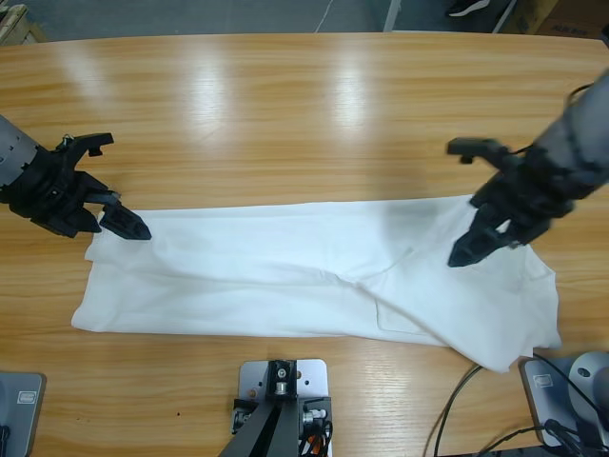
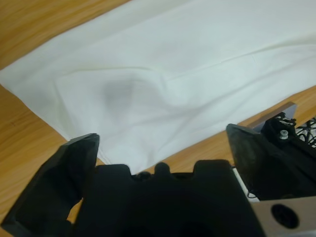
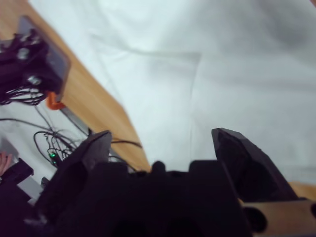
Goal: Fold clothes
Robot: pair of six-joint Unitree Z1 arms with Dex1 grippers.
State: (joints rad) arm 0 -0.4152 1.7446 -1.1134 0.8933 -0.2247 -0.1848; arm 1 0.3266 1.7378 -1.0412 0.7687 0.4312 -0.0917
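- Both grippers gape, holding nothing: left gripper [image 1: 112,211] at T-shirt's [image 1: 285,276] left end, right gripper [image 1: 476,195] over right end.
- We see its long axis running left-right.

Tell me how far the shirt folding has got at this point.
Done: the T-shirt lies as a long folded band across the table. In hand: nothing; the left gripper and right gripper both hover open over its ends. Left: the crosswise folds.
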